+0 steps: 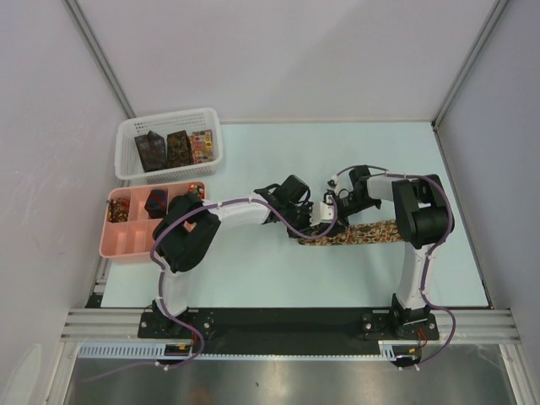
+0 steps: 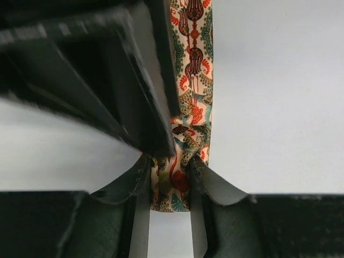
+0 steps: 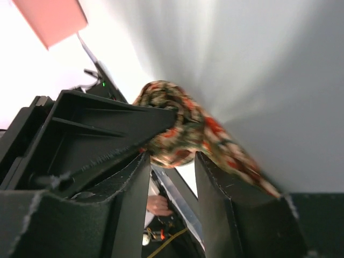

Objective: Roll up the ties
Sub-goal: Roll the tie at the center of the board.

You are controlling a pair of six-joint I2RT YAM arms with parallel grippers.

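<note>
1. Far left: the white mesh basket [image 1: 126, 160] holds three folded ties [image 1: 177, 148] standing side by side, apparently your stock to be rolled. Just in front of it, the pink tray [image 1: 126, 245] carries a few small rolls [image 1: 157, 203] in its far compartments. Its near compartments are bare, probably to take later rolls.
2. Centre: your left claw [image 2: 171, 180] pinches one end of the patterned tie [image 2: 193, 64], the cloth clamped between its two fingers. The grip reads as an anchor, stopping that end from sliding while the other arm works.
3. The tie lies flat on the tabletop [image 1: 337, 152] as a long strip. It runs rightward from where the two claws meet, and its far end is hidden behind the right arm. Laid straight like this, it should wind evenly.
4. Right: your right claw [image 3: 172, 158] stands spread, fingers apart with nothing clamped between them. A bunched curl of the tie sits just beyond its tips, beside the left claw. By the look of it, the roll is barely begun and most of the strip lies unwound.
5. The next move probably calls for the right claw to close around that curl. With a loose hold, the curl may spring open.
</note>
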